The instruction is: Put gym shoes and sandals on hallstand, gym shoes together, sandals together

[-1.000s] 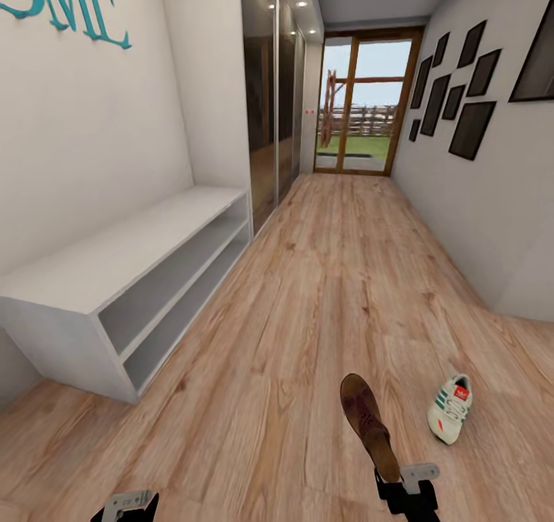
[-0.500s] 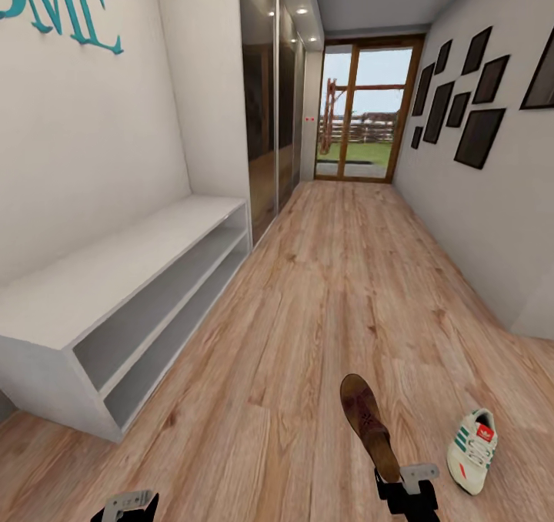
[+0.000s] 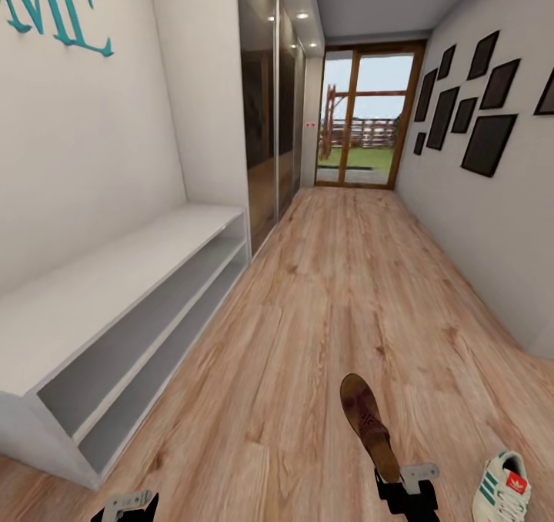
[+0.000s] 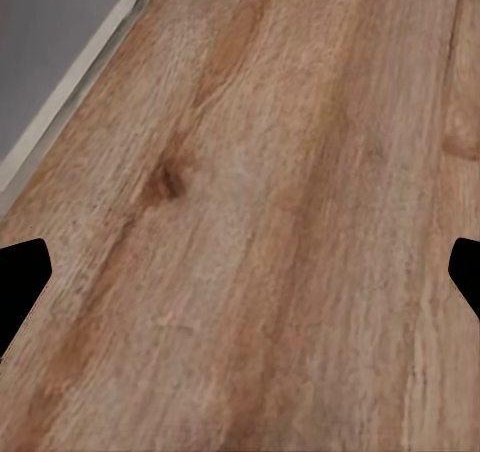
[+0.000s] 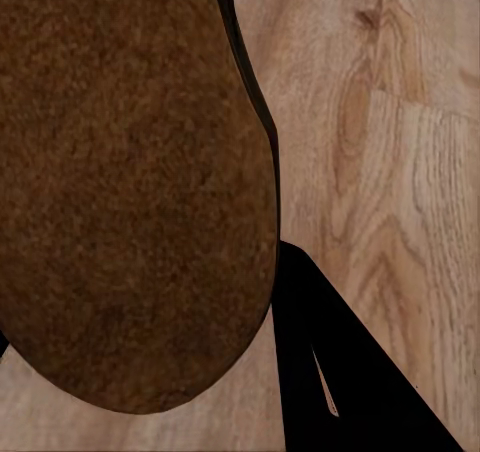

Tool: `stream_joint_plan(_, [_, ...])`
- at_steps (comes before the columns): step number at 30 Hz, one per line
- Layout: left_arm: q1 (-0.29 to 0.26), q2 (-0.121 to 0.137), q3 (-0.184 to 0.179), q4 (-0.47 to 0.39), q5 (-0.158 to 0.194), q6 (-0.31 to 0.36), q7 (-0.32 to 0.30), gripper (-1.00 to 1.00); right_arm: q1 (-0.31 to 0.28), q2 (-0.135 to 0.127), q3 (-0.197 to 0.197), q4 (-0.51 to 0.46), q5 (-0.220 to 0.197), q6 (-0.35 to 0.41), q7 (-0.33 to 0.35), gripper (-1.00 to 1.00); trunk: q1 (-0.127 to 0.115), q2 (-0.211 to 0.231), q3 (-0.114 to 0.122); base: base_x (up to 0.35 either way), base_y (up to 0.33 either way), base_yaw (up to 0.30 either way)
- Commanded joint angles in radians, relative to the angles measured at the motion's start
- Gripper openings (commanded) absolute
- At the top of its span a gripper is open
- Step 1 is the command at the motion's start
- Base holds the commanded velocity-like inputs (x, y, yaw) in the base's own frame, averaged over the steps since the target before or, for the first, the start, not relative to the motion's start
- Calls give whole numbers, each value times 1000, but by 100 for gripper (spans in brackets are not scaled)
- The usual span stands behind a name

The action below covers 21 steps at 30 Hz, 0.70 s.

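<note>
One dark brown sandal sticks forward and up from my right gripper, which is shut on its heel end. In the right wrist view the sandal's brown sole looms large beside one black finger. A white gym shoe with green stripes lies on the corridor floor to the right of that gripper. My left gripper hangs low over bare planks; its wrist view shows it open, fingertips far apart, holding nothing. The other sandal and the other gym shoe are out of view.
A plain low white two-shelf bench runs along the left wall, without upper shelves. Beyond it stand dark mirrored wardrobe doors. A glass door closes the corridor's far end. Dark picture frames hang on the right wall.
The whole view has shifted: the bench now sits nearer and lower left, and the gym shoe has slid to the bottom right corner. Both grippers and the held sandal keep their places in the picture.
</note>
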Motion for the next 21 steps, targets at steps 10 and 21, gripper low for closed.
stream_joint_plan(10, [-1,0,9,1,-10,-4,-5,100,-1,0,0,0,7,-1,-5,-100,0,0,0,336,0,-45])
stream_joint_plan(21, [-1,0,9,1,-9,-4,-5,100,-1,0,0,0,7,-1,-5,-100,0,0,0,336,0,-23])
